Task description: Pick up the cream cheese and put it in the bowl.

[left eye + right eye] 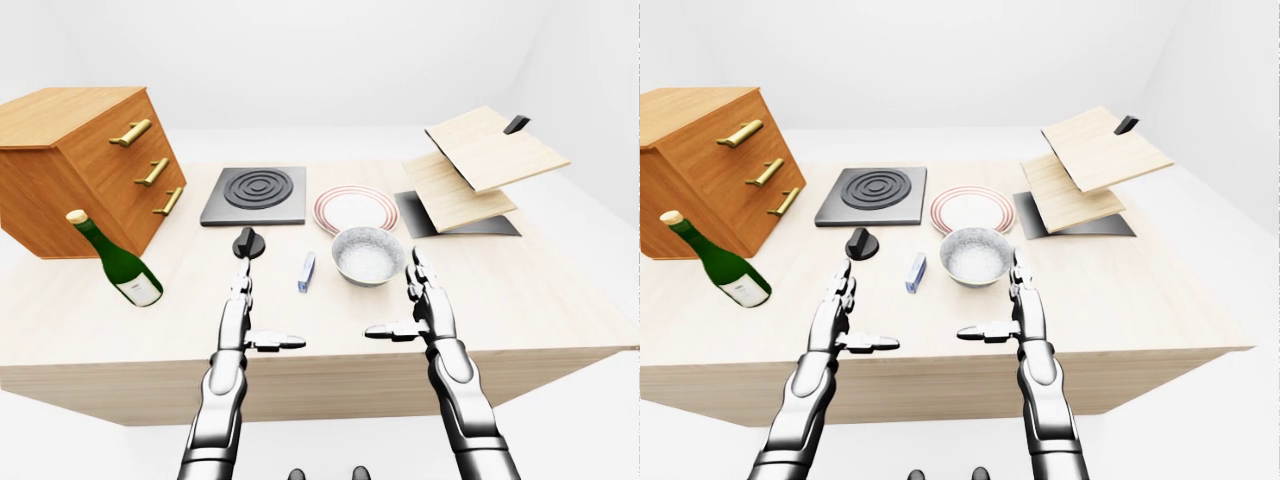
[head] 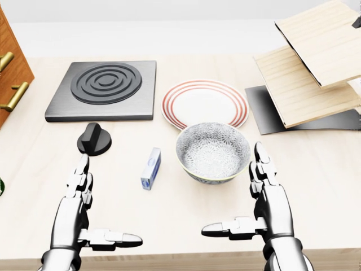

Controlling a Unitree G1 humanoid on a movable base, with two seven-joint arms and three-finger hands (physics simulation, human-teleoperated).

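Observation:
The cream cheese (image 2: pixel 150 167) is a small blue and white box lying on the wooden table (image 2: pixel 169 203), just left of the patterned grey bowl (image 2: pixel 212 152). My left hand (image 2: pixel 90 212) is open, fingers straight and thumb pointing right, below and left of the box. My right hand (image 2: pixel 251 200) is open, thumb pointing left, just below and right of the bowl. Both hands are empty and touch neither thing.
A red-rimmed white plate (image 2: pixel 204 103) lies above the bowl. A black stove plate (image 2: pixel 104 89) and black knob (image 2: pixel 93 139) are at left. A green wine bottle (image 1: pixel 115 259) and a wooden drawer cabinet (image 1: pixel 80 165) stand far left. A tilted wooden rack (image 2: pixel 316 68) is at right.

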